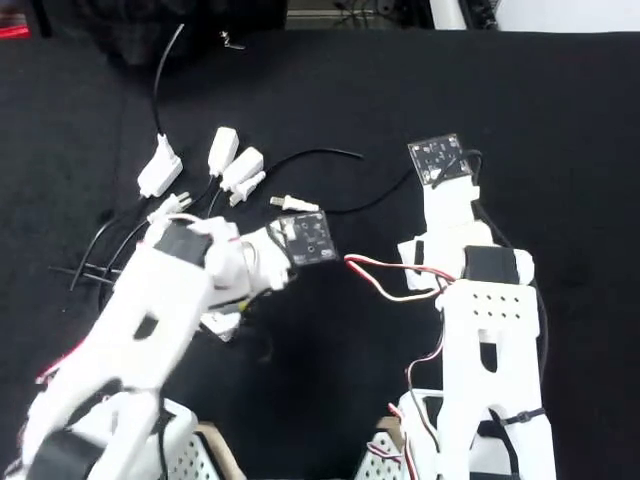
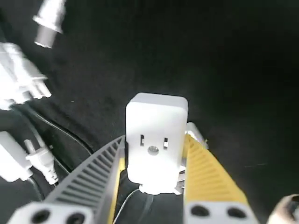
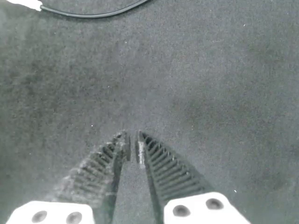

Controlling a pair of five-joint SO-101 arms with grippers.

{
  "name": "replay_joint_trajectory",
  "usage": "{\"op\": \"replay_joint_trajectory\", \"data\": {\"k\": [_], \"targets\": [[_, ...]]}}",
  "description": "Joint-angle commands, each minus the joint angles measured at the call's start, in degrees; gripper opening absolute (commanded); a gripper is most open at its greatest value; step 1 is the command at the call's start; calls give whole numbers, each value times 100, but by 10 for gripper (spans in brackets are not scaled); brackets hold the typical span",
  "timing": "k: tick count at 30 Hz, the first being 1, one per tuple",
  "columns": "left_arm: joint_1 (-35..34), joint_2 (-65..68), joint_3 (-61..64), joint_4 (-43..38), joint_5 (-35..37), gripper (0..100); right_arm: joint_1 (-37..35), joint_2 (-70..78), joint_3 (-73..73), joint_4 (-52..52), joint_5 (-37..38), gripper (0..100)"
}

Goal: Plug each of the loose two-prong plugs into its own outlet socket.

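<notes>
My left gripper (image 2: 155,135) is shut on a white outlet socket (image 2: 156,135). The socket's slotted face points up at the wrist camera and a cable leaves its lower end. White two-prong plugs (image 2: 22,84) (image 2: 39,161) lie on the black cloth beside it. From above, the left arm (image 1: 160,290) reaches toward a loose plug (image 1: 296,204), with white socket blocks (image 1: 160,166) (image 1: 222,150) (image 1: 243,170) and another plug (image 1: 170,208) beyond it. My right gripper (image 3: 132,140) hangs shut over bare cloth with nothing in it.
Thin black cables (image 1: 325,155) (image 1: 100,250) trail from the plugs across the black tablecloth (image 1: 560,120). One cable (image 3: 93,13) runs past the far side of the right gripper. The right arm (image 1: 480,330) stands at the table's middle right.
</notes>
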Motion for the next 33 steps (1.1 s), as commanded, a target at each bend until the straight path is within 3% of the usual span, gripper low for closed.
{"op": "replay_joint_trajectory", "data": {"k": [1, 6, 12, 15, 20, 29, 33], "targets": [[673, -932, -48, 554, 510, 28, -44, -136, -31, -62, 0, 26], [1745, -949, 673, 440, 1301, 30, -44, -136, -31, -53, 0, 26], [1473, -352, 2097, -2400, 1943, 30, -35, -136, -31, -53, 0, 26], [1191, 18, 2202, -2998, 1978, 58, -35, -127, -31, -53, 0, 26], [1007, 343, 2123, -3103, 3288, 306, -35, -136, -31, -35, 158, 26], [998, -369, 2193, -2699, 3349, 298, 879, -145, -426, 281, 158, 26], [1437, -1213, 2651, -2567, 3077, 201, 1143, -145, -505, 334, 185, 28]]}}
